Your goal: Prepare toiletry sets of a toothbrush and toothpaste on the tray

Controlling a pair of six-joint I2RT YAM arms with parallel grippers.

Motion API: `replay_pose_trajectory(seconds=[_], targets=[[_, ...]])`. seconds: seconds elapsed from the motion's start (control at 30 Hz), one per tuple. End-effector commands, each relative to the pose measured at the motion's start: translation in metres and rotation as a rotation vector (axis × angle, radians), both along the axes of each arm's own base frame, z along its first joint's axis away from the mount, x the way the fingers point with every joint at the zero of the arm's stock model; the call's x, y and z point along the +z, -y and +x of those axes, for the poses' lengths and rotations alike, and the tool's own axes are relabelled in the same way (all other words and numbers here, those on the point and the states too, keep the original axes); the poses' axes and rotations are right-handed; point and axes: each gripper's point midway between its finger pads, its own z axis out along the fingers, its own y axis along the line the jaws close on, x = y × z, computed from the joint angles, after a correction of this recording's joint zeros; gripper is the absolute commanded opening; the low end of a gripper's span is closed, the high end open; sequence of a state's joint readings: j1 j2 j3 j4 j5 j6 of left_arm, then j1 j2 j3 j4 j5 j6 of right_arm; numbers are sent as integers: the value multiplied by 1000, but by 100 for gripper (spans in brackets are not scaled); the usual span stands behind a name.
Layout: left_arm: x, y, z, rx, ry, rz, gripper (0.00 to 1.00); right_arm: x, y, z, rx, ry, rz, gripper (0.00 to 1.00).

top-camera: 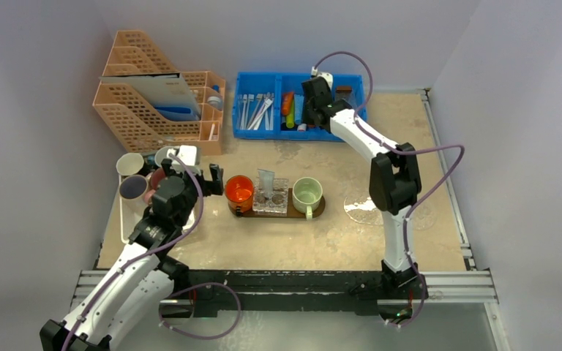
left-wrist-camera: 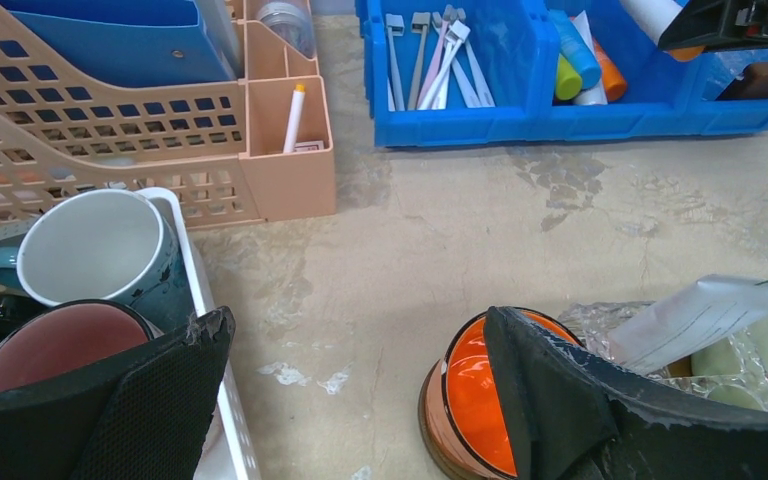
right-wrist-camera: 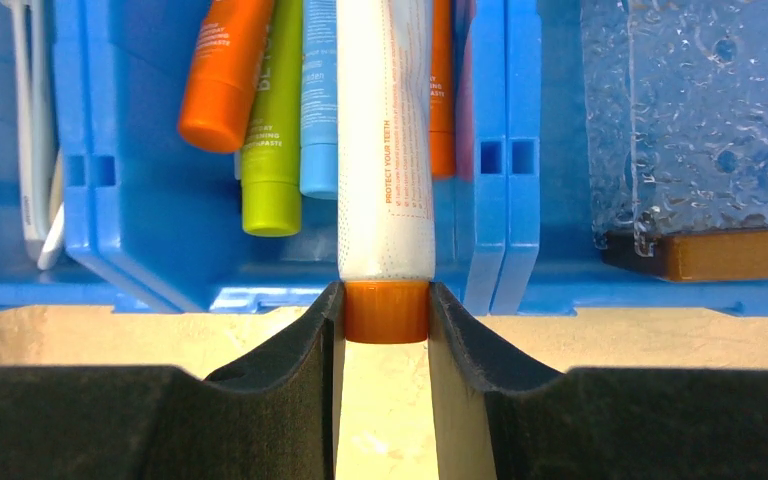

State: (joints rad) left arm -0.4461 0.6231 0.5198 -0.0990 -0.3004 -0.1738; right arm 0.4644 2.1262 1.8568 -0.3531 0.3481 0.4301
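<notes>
My right gripper (right-wrist-camera: 386, 312) is shut on the orange cap of a white toothpaste tube (right-wrist-camera: 385, 150), held over the blue bin (top-camera: 249, 131) at the back; it also shows in the top view (top-camera: 312, 101). White toothbrushes (top-camera: 257, 111) lie in the bin's left compartment (left-wrist-camera: 440, 60). The dark brown tray (top-camera: 320, 209) at table centre carries an orange cup (top-camera: 239, 190), a clear glass cup (top-camera: 271, 199) with a pale tube (top-camera: 266, 178) standing in it, and a green cup (top-camera: 307, 194). My left gripper (left-wrist-camera: 358, 330) is open and empty, just left of the orange cup (left-wrist-camera: 480, 390).
Orange, green and light blue tubes (right-wrist-camera: 260, 100) lie in the bin under the held tube. A clear glass piece (right-wrist-camera: 700, 110) and a brown block (right-wrist-camera: 710, 255) fill its right compartment. A pink file organiser (top-camera: 154, 95) and a white tray (left-wrist-camera: 235, 430) of mugs (left-wrist-camera: 90, 245) stand at left.
</notes>
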Motion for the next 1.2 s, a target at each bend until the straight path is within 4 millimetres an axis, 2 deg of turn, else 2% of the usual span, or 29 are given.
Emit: replay_pose_trajectory(seconds=[0.0,0.17,0.53,0.8,0.9,1.03,1.17], targets=[[22,-4,0,32,38,-57,95,39,-5,2,4,100,71,0],[27,-5,-3,56,26,-103,95,50,-3,-4,10,137,96,0],[49,6,4,113,-63,-284,95,76,-9,-30,90,253,206,0],[67,22,10,95,-110,-390,94,62,-8,-36,64,221,242,0],[69,27,10,85,-125,-427,94,59,-14,-40,65,206,288,0],[73,32,9,92,-156,-489,94,70,-19,-41,45,222,363,0],[79,37,11,94,-177,-530,94,90,-21,-41,17,276,454,0]])
